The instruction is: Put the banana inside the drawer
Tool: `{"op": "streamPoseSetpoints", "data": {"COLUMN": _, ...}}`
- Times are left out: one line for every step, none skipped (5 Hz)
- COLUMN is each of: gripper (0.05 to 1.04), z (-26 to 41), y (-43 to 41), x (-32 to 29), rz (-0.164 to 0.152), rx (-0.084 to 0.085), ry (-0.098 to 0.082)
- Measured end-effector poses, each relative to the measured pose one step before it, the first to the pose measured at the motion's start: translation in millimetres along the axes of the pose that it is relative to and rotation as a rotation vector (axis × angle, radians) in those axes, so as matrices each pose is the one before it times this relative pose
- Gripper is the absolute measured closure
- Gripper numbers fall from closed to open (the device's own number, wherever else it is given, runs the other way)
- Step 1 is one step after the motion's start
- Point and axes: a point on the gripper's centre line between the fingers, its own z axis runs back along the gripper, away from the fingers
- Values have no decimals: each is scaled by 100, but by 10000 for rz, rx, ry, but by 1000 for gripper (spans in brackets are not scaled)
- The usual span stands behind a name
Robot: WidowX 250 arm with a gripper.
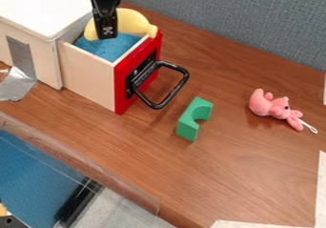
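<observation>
Together, banana and end effector overhang the drawer.

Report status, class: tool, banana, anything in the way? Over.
Tool over open drawer, at banana. Banana above blue lining; held or resting, unclear. Green block on table, outside drawer, not in the way.

Saw yellow on the banana, blue on the drawer lining, pale tan on the drawer side, red on the drawer front, and black on both handle and end effector. Noted white on the box top, green on the arched block, pink on the plush toy, silver on the tape, brown streaked grain across the counter, and flecked blue-grey on the partition.
</observation>
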Motion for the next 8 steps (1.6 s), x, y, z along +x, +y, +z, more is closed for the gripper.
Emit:
{"op": "streamPoseSetpoints", "data": {"gripper": 536, "z": -257, "y": 940, "x": -449, "rz": -353, "rx": 81, "ry": 211}}
{"op": "streamPoseSetpoints", "data": {"gripper": 536, "z": -436, "y": 616, "x": -1187, "rz": 48, "rx": 189, "ry": 548}}
{"op": "streamPoseSetpoints", "data": {"gripper": 536, "z": -92, "y": 335, "x": -741, "rz": 270, "rx": 174, "ry": 392}}
{"op": "streamPoseSetpoints", "data": {"gripper": 536, "z": -67, "y": 155, "x": -85, "rz": 92, "rx": 88, "ry": 94}}
{"op": "streamPoseSetpoints", "data": {"gripper": 536, "z": -276, "y": 102, "x": -225, "rz": 106, "rx": 76, "ry": 187}}
{"op": "streamPoseSetpoints", "data": {"gripper": 536, "z": -1027, "y": -867, "x": -279, "rz": 1178, "rx": -350, "ry": 740}}
{"op": "streamPoseSetpoints", "data": {"gripper": 536, "z": -280, "y": -323, "x": 51, "rz": 712, "rx": -197, "ry": 271}}
{"op": "streamPoseSetpoints", "data": {"gripper": 536, "z": -70, "y": -239, "x": -36, "rz": 338, "rx": -143, "ry": 110}}
